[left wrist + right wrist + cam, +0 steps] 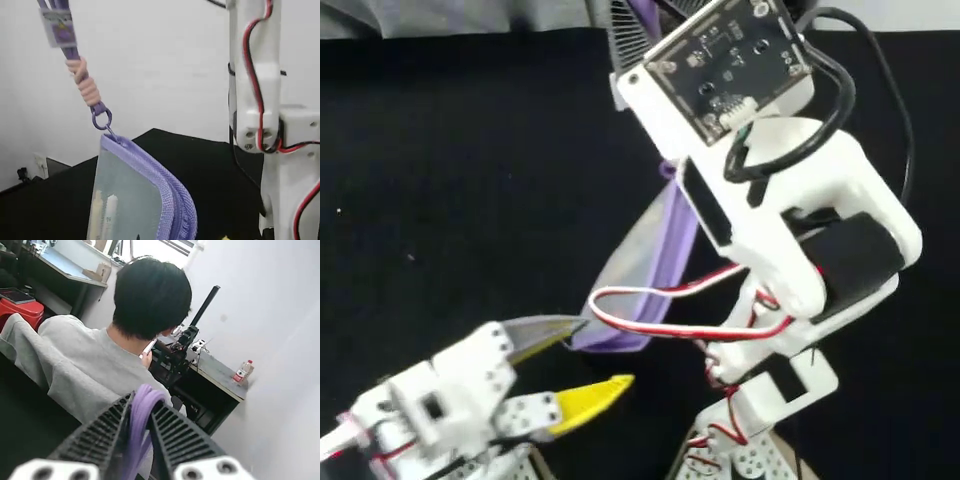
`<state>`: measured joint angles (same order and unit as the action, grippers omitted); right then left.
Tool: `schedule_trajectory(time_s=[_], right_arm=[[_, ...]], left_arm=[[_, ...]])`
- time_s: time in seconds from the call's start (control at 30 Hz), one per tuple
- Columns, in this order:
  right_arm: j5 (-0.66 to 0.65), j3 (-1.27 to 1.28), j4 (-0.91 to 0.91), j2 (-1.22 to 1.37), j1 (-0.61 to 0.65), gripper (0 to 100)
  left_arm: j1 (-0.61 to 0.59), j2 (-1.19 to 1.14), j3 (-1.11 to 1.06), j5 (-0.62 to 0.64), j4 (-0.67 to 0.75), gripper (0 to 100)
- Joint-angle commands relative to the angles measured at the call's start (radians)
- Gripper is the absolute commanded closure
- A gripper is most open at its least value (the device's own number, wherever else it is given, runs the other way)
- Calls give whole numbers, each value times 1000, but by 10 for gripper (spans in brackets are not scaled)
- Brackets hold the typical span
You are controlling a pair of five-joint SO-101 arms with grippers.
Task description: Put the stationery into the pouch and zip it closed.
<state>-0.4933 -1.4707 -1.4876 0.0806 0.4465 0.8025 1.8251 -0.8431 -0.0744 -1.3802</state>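
Left claw (602,354), at 7 o'clock in the high view, stood part open and empty, its upper finger tip just beside the lower corner of the pouch (645,255). The pouch hung tilted at centre with pens (103,215) inside. Right claw (142,402), at 12 o'clock, was clamped on the pouch's purple strap (140,422).
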Motion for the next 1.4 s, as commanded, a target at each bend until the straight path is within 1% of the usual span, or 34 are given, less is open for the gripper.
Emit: schedule_trajectory(time_s=[0.0,0.2,0.33,0.4,0.57,0.67,0.83,0.97,1.07,1.1,1.23,1.3,1.37], right_arm=[[-3,7,34,1,21,986],[-3,8,34,2,21,986],[-3,8,34,2,21,986],[-3,8,34,2,21,986],[-3,8,29,2,21,986],[-3,8,28,2,21,986],[-8,8,25,13,11,986],[-3,7,25,70,-97,986],[-3,2,28,128,-209,986],[-3,1,32,150,-245,986],[-3,-1,83,236,-396,986],[-3,-1,126,277,-465,986],[-3,-1,176,318,-517,986]], left_arm=[[22,-9,-107,-12,98,744],[24,-9,-194,-12,150,744],[13,-9,-311,-14,236,745],[-2,-8,-380,-41,285,751],[-160,-8,-467,-170,414,877],[-220,-8,-476,-193,439,966],[-232,-8,-469,-193,422,972],[-234,-6,-443,-193,364,972],[-240,-6,-412,-193,331,972],[-254,-2,-404,-189,328,972],[-367,5,-395,-84,358,972],[-403,5,-401,-69,377,972],[-414,5,-401,-64,379,972]])
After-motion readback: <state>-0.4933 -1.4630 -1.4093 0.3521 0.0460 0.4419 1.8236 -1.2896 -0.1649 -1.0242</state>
